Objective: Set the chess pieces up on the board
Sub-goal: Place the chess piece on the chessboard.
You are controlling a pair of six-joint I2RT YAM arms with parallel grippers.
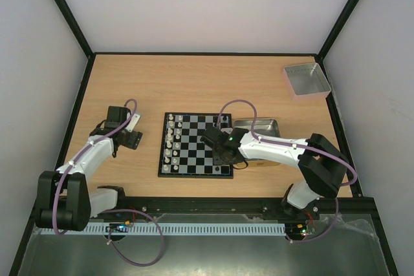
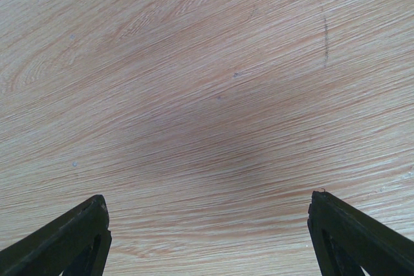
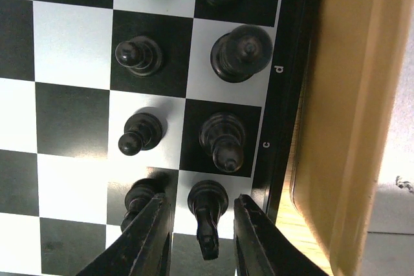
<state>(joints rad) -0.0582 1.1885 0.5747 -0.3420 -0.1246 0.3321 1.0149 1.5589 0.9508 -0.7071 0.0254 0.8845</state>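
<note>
The board (image 1: 194, 154) lies mid-counter, a little toward the near edge. The whitish pieces (image 1: 169, 143) are ranked along its side facing the left edge and the black pieces (image 3: 223, 140) along its side facing the right edge, just beside the silver-grey tin (image 3: 343, 127). My right arm (image 1: 278, 148) reaches over the black side. Its jaws stand narrow, straddling one black piece (image 3: 207, 210) on a white square of the outermost file, toward the near edge. I cannot tell whether the pads actually touch it. I judge this to be the seating of that piece. To do it well I want its base flat and centred in the square before I part the jaws, and then only slightly, because a black pawn (image 3: 139, 195) stands right against the outside of one finger and could be knocked. After that I would lift straight up, with no sideways drift. The left arm (image 1: 90, 153) hangs near the left edge, its jaws wide over bare wood.
</note>
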